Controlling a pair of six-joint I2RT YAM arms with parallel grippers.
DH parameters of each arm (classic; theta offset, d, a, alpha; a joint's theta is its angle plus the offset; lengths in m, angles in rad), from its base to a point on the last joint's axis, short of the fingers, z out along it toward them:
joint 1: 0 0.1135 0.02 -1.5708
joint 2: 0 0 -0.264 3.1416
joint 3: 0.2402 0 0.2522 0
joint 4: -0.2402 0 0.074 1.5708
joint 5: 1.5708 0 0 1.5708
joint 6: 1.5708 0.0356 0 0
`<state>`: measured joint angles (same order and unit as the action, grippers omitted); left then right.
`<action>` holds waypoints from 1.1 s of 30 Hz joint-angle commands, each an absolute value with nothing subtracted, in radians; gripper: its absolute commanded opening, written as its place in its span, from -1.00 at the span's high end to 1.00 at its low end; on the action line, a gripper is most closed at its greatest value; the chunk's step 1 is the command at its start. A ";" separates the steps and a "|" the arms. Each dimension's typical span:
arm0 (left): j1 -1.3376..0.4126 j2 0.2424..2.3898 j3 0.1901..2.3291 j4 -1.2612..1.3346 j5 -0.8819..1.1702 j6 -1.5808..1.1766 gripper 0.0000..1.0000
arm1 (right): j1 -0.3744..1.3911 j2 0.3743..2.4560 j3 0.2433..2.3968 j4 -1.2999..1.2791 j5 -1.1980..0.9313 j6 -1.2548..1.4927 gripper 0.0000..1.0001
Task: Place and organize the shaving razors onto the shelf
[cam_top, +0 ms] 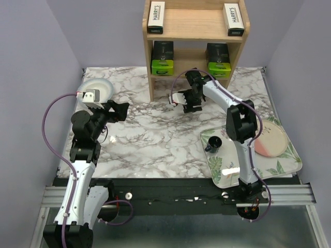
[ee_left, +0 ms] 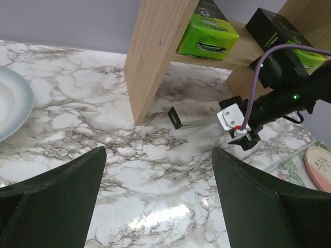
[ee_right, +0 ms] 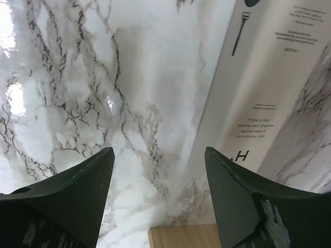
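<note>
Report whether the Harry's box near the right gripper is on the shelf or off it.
Off: the Harry's box lies flat on the table beside the shelf, by its side panel.

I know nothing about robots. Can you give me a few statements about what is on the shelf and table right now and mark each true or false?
1. Two white HARRY'S boxes sit on the top tier of the shelf. True.
2. The lower tier holds nothing. False: two black packs with green ends stand there.
3. A third white box lies on the marble table near the shelf's foot. True.
4. The right claw is clamped on that box. False: its jaws are open, and the box lies on the table off to one side.
5. The black cup stands on the shelf. False: it stands on the leaf-patterned tray.
</note>
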<state>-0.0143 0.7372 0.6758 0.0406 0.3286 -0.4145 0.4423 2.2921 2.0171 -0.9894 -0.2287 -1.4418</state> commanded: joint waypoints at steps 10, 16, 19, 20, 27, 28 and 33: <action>-0.009 0.646 0.632 0.068 0.345 -0.451 -0.85 | 0.499 2.207 1.853 -0.715 -0.042 -1.473 -0.56; -0.009 0.609 0.600 0.055 0.348 -0.454 -0.85 | 0.499 2.287 1.910 -0.758 0.028 -1.549 -0.57; 0.017 0.597 0.584 0.064 0.348 -0.457 -0.85 | 0.499 2.295 1.899 -0.772 0.044 -1.617 -0.58; 0.020 0.591 0.578 0.067 0.348 -0.460 -0.85 | 0.499 2.299 1.901 -0.775 0.051 -1.623 -0.59; 0.035 0.571 0.537 0.097 0.345 -0.480 -0.89 | 0.499 2.396 2.012 -0.871 0.118 -1.653 -0.59; 0.038 0.571 0.537 0.098 0.344 -0.483 -0.89 | 0.499 2.401 2.019 -0.893 0.117 -1.669 -0.59; 0.043 0.574 0.531 0.113 0.342 -0.483 -0.89 | 0.508 2.338 1.924 -1.002 0.109 -1.851 -0.58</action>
